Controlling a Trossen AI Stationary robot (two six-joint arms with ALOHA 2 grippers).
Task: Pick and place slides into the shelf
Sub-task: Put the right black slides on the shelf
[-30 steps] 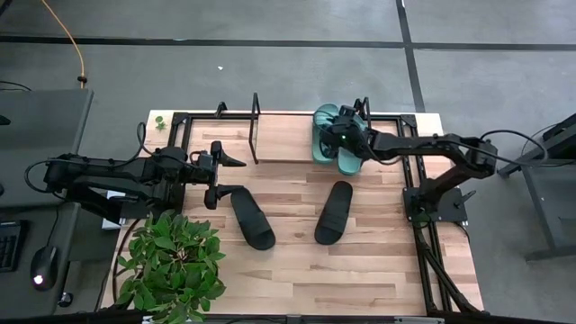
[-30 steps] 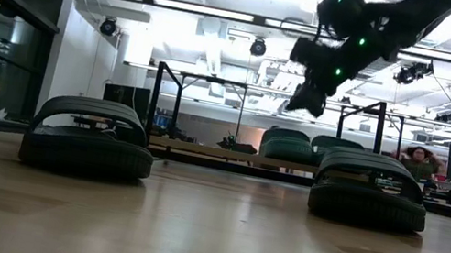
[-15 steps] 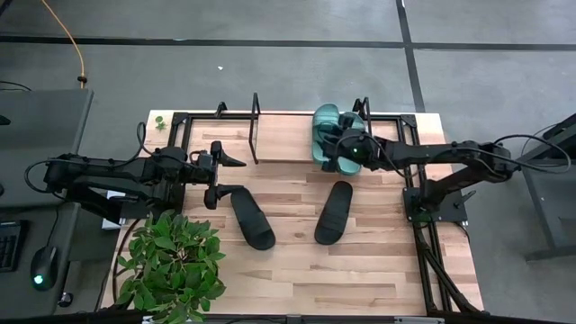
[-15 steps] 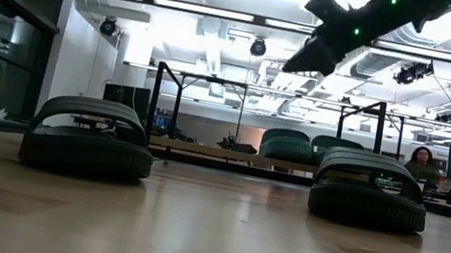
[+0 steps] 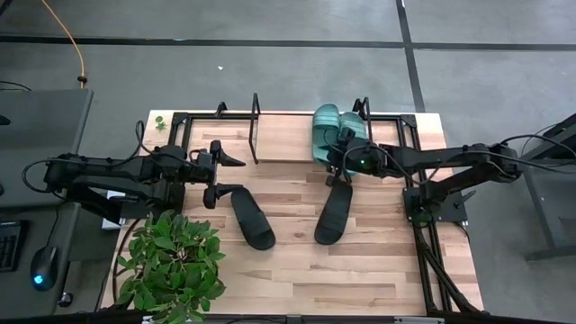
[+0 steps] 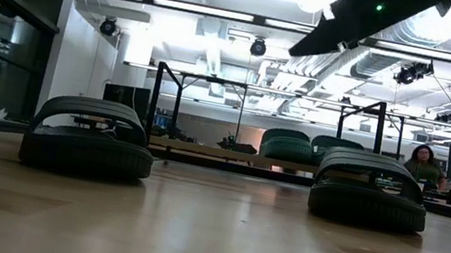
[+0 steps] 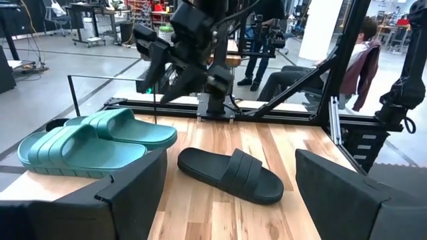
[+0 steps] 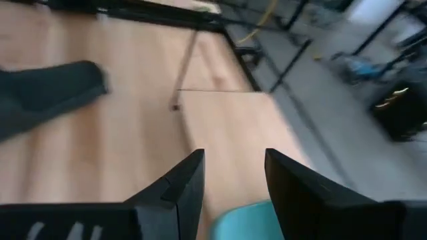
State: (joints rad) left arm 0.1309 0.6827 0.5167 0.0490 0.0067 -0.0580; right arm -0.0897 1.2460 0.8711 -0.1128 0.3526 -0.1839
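Left end effector [image 5: 219,173] waits at the tabletop's left side, fingers spread wide, nothing between them; it sits high above the heel end of the left black slide [image 5: 252,218]. Risk here: any low move of that arm could clip this slide and skew it.

Potted plant [image 5: 173,261] at the front-left corner, near the same slide; leaves could snag a low sweep.

Shelf [image 5: 283,137] along the back edge, its left part bare. Two teal slides [image 5: 326,133] lie side by side at its right end.

Right black slide [image 5: 335,211] lies on the tabletop [image 5: 297,261] in front of the shelf, not gripped.

Right end effector [image 5: 340,169] hovers between the teal pair and the right black slide, fingers parted a narrow gap, empty. Judgement: next target is likely the right black slide. Risks: the gap looks too narrow for the strap unless opened further; a descent so close to the teal slides could knock them off the shelf; a grip on the smooth rubber strap may slip.
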